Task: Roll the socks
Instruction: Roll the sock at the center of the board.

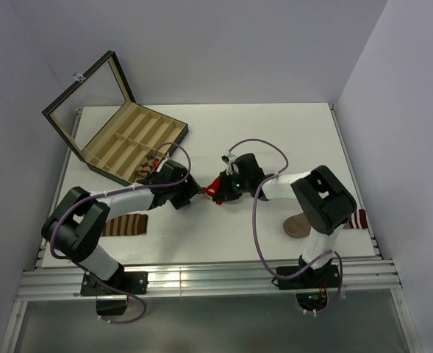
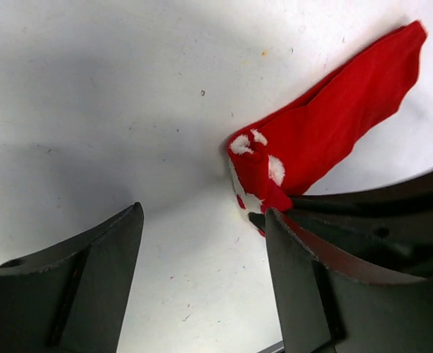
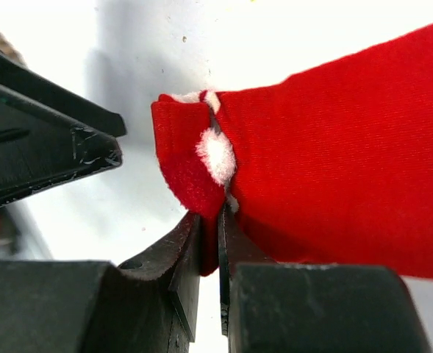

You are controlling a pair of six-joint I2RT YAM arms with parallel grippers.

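One red sock (image 3: pixel 334 147) is laid at the middle of the white table (image 1: pixel 275 132). Most of its length is stretched flat, and one end is folded over on itself, so that white patches are shown at the fold. That folded end is pinched by the right gripper (image 3: pixel 215 220), whose jaws are pressed almost together with only the cloth between them. The left gripper (image 2: pixel 201 220) is held just beside the same end, its jaws spread wide over bare table, and nothing is gripped by it. One of its fingers (image 2: pixel 312 294) is seen close against the fold, but whether the cloth is touched cannot be told.

Farther out, at the far left corner of the table, a dark box (image 1: pixel 113 151) divided into long compartments is set with its lid (image 1: pixel 122 73) raised. A brown-and-cream striped sock (image 1: pixel 126 226) is laid flat beside the left arm (image 1: pixel 120 198) near the front edge. A tan sock (image 1: pixel 295 226) is partly hidden under the right arm (image 1: pixel 319 195).
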